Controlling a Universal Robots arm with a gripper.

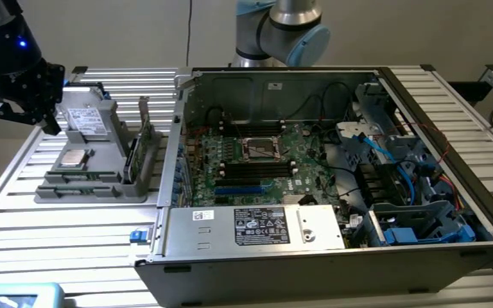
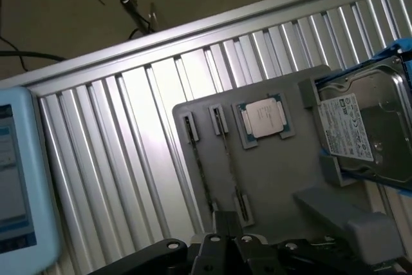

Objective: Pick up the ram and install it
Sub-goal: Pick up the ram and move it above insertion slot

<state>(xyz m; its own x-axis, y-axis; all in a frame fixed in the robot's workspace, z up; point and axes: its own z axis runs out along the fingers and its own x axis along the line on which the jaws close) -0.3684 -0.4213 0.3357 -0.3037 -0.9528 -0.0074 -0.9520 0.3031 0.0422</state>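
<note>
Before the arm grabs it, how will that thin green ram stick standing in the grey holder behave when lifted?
Probably stiff and light: the ram is a thin, narrow board. Standing on edge in the grey holder, it may tip if nudged sideways. It looks like a bare board, so likely fragile.

Black gripper [image 1: 46, 119] sits just above the grey plastic holder tray [image 1: 101, 181]. Grey metal hard drive with white label [image 1: 84, 119] is just beside the tool. Ribbed aluminium table [image 1: 24, 221] around the tray gives passing room. Open black computer case [image 1: 315, 276] walls off the tray's right side.
</note>
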